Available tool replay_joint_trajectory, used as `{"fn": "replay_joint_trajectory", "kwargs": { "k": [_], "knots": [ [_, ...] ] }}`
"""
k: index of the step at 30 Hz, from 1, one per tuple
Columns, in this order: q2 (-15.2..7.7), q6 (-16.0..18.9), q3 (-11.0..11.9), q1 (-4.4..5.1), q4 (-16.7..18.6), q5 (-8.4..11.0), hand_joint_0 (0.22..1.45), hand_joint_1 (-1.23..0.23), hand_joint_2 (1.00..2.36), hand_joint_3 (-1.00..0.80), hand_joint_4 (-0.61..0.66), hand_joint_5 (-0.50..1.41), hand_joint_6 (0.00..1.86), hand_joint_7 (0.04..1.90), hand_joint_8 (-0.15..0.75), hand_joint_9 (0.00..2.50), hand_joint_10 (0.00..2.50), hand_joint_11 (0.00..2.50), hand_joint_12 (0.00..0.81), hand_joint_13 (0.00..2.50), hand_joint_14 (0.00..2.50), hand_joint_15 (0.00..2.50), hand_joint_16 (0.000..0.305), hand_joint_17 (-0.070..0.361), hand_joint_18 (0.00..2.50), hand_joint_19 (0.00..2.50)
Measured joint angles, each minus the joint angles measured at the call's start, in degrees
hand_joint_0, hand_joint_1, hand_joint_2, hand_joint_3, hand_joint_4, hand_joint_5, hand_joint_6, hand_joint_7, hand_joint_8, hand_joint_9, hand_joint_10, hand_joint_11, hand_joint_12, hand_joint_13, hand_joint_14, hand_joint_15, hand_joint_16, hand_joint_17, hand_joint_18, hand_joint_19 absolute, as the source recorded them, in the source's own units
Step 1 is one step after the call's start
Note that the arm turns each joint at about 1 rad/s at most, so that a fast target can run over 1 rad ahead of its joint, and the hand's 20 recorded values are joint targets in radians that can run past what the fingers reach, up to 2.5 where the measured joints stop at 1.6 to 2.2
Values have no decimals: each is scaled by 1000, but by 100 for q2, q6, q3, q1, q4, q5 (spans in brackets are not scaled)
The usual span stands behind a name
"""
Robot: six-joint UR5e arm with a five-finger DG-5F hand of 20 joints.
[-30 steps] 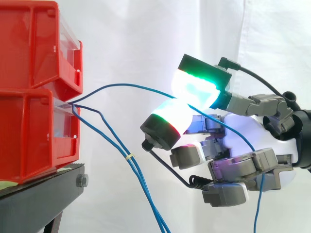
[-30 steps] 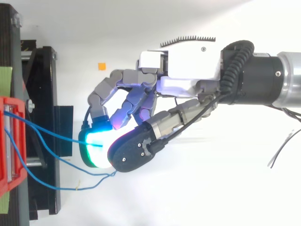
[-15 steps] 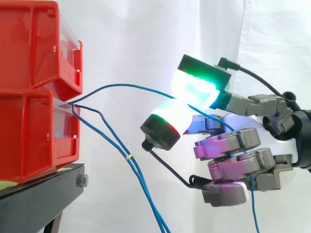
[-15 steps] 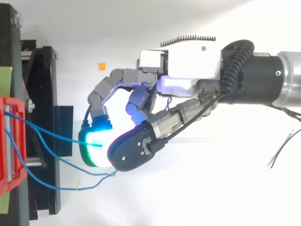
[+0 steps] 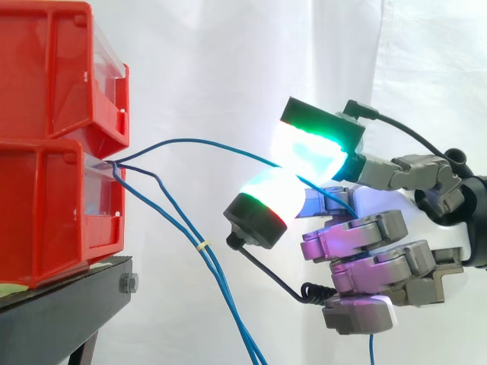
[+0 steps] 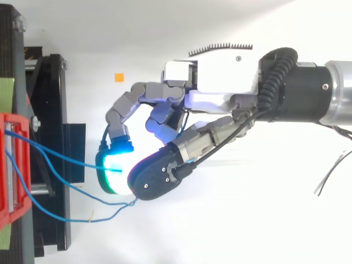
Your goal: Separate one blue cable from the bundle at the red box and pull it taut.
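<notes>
Two stacked red bins stand on a black stand at the left. Blue cables come out of the lower bin's front. One blue cable arcs to the right, apart from the rest, and runs between the glowing green-white pads of my hand. The hand is shut on it, the thumb pad over the finger pad, the other fingers curled. The remaining blue cables, tied with a small yellow band, hang down to the lower right. In the top view the hand pinches the cable just right of the stand.
A white curtain hangs behind everything. In the top view the black stand runs along the left edge with the red bin, and a small orange marker lies on the white floor. Thin dark wires trail at the right edge.
The hand has shifted slightly right and down with the cable still pinched. The lower fingers curled in more, and the cable's arc now runs lower and flatter from the bin.
</notes>
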Motion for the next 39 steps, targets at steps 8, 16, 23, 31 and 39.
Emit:
{"fn": "replay_joint_trajectory", "kwargs": {
  "k": [8,16,23,31,39],
  "knots": [
    [1,-338,0,1,-251,25,763,-814,1012,-299,-278,-156,981,1035,127,871,2419,1205,216,1211,1097,1469,26,60,1008,1261],
    [8,-464,1,7,-547,21,764,-817,1012,-291,-299,-154,981,1041,128,872,2406,1167,211,1202,1113,1456,27,60,1002,1266],
    [31,-532,-1,20,-917,21,769,-827,1013,-297,-414,-150,977,1074,112,882,2340,1181,202,1198,1115,1445,27,61,994,1273],
    [33,-222,0,3,-864,17,767,-834,1013,-285,-390,-151,976,1072,110,897,2273,1209,196,1197,1100,1469,27,61,994,1274],
    [29,-172,0,1,-646,21,768,-836,1013,-287,-378,-151,976,1075,116,900,2253,1219,202,1199,1099,1467,27,62,992,1275]
  ]
}}
